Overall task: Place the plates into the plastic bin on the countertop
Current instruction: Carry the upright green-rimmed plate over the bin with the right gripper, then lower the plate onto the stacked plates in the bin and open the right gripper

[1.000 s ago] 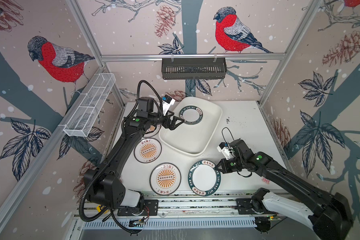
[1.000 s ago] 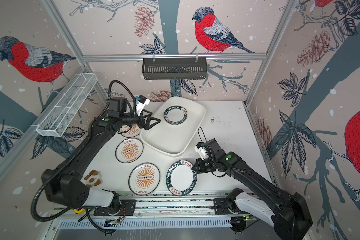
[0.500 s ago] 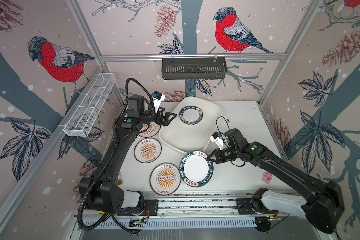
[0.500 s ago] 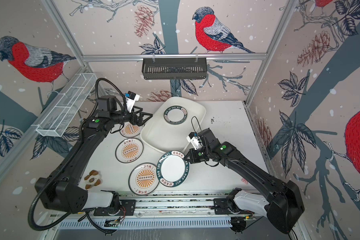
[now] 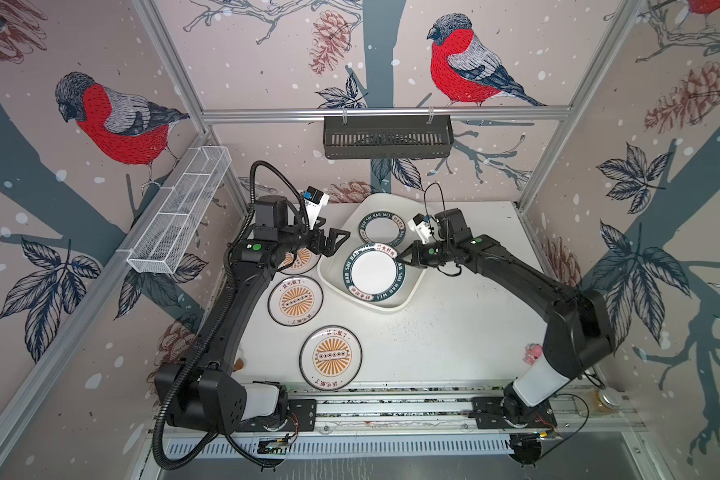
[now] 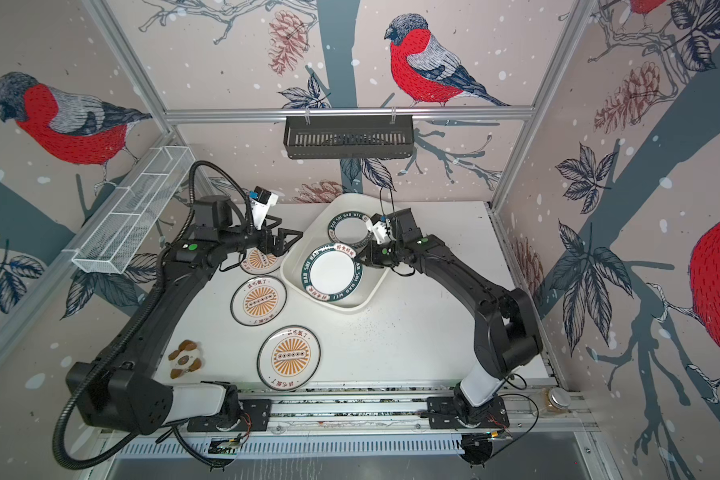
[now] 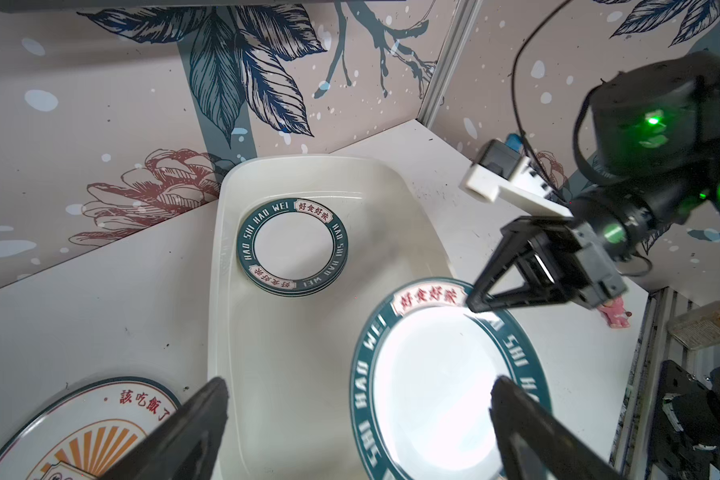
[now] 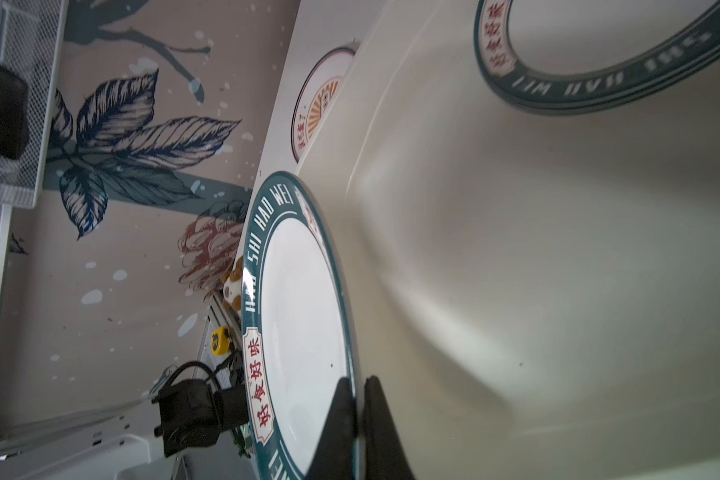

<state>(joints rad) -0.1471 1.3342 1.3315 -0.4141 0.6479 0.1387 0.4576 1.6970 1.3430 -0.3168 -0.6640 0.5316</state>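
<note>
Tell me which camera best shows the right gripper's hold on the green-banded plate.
The right wrist view: the right gripper pinches the green-banded plate at its rim, seen close up. The left wrist view shows the pinch from outside; both top views show it small, over the plastic bin.

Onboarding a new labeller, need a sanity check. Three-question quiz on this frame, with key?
1. True or false: the right end effector is shut on the rim of a green-banded plate.
2. How many orange sunburst plates lie on the countertop, outside the plastic bin?
3. The left end effector is: A) open and empty; B) shut on a plate; C) out of view.
Key: 1 true; 2 three; 3 A.
</note>
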